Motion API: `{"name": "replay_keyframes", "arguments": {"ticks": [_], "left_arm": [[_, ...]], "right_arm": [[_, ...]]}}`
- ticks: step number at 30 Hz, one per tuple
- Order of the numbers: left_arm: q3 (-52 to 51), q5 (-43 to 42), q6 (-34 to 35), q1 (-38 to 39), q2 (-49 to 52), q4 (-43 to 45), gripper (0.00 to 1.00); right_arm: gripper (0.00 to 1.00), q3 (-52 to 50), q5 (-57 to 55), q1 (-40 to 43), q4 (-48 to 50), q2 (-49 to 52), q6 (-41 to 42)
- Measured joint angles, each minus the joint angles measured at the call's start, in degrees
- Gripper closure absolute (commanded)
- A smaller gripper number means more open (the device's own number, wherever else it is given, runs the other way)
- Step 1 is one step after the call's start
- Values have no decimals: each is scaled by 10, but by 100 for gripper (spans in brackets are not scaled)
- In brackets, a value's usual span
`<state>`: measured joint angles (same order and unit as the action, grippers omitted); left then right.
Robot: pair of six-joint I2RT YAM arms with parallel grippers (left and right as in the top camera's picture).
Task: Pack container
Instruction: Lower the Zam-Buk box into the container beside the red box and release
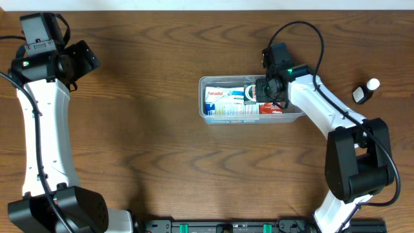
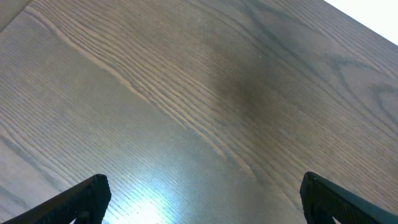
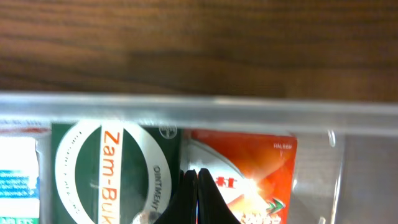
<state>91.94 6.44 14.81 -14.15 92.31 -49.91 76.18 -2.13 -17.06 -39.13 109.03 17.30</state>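
A: Container, position?
B: The clear plastic container (image 1: 202, 98) sits on the wooden table (image 1: 142, 142), right of centre, long side running left to right. In the right wrist view its rim crosses the frame as a pale band.
A: Contents?
B: Small boxes lying flat. A blue-and-white Panadol box (image 1: 218, 96) is at the left end. A green Zam-Buk ointment box (image 3: 106, 171) lies just beside a red-orange box (image 3: 249, 165) toward the right end. A pale striped box (image 1: 233, 112) lies along the lower wall in the overhead view.
A: Right gripper?
B: The right gripper (image 3: 198, 180) is within the container's outline, jaws pressed together, tips over the seam between the Zam-Buk box and the red-orange box. Nothing is between the jaws. Contact with the boxes: cannot tell.
A: Left gripper?
B: The left gripper (image 2: 202, 202) hangs at the table's far left, well apart from the container. Its jaws are spread wide over bare wood, holding nothing.
A: Other items?
B: A small white-capped bottle (image 1: 367, 89) lies near the right edge, apart from the container.
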Motion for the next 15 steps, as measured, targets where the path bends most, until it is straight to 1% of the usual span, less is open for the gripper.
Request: {"name": "replay_keyframes", "arguments": {"ticks": [6, 15], "left_arm": [[0, 0, 0, 0, 0, 0, 2], [0, 0, 0, 0, 0, 0, 2]], "right_arm": [[99, 0, -24, 0, -32, 0, -3], [99, -3, -39, 0, -22, 1, -4]]}}
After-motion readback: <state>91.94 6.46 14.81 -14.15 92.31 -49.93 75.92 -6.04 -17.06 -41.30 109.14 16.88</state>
